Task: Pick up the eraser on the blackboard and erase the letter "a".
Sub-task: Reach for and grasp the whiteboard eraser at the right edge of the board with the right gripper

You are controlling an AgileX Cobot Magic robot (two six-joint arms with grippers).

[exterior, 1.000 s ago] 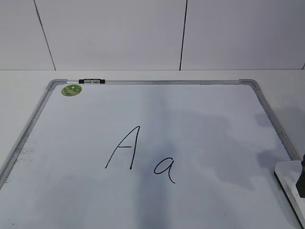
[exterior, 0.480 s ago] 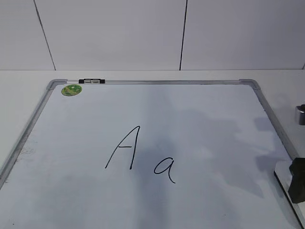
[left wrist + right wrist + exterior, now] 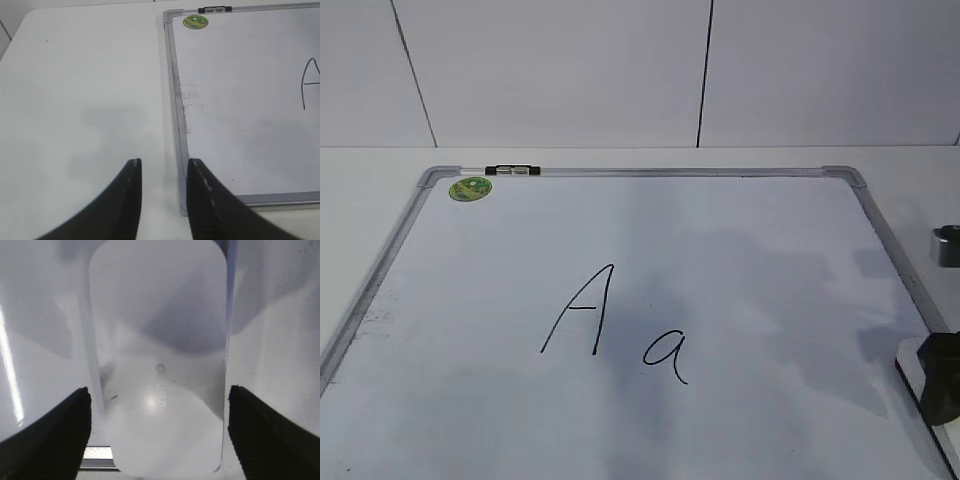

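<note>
The eraser (image 3: 157,365), a white rounded block, lies at the right edge of the blackboard (image 3: 650,172); only a sliver of the eraser (image 3: 912,358) shows in the exterior view. My right gripper (image 3: 158,392) is open and straddles it, one black finger on each side, neither pressing on it. One of those fingers (image 3: 945,388) shows at the exterior view's right edge. The letter "a" (image 3: 667,352) sits near the board's middle, well left of the eraser. My left gripper (image 3: 164,165) is open and empty, above the table beside the board's near left corner.
A taller capital "A" (image 3: 578,312) stands just left of the small letter. A green round sticker (image 3: 470,188) and a black clip (image 3: 513,170) are at the board's far left corner. White table (image 3: 85,100) lies left of the board, a tiled wall behind.
My right arm has come a little further in from the right edge over the eraser, and a silver part of it now shows above. The board and letters are unchanged.
</note>
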